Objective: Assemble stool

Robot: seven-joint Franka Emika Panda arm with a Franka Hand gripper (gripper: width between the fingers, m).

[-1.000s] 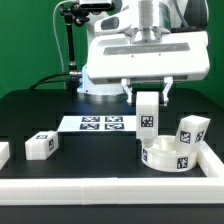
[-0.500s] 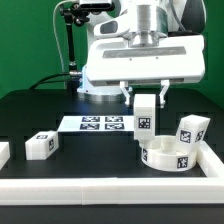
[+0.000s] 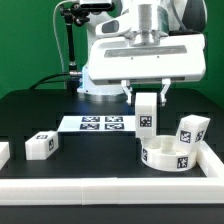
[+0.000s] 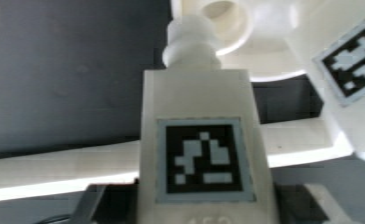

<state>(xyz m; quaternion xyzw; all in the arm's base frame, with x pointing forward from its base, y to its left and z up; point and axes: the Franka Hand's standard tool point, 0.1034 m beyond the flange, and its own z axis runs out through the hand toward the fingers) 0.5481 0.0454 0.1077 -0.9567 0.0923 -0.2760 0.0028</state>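
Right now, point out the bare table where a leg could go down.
Free: the dark table between the lying leg, marker board, seat and front rail. Crowded: the exterior view's right corner, with seat, corner leg and the gripper clamping the held leg.

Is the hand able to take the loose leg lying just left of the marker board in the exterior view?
Probably not yet: the hand is shut on another leg, upright near the seat. Nothing else seems to block the loose leg.
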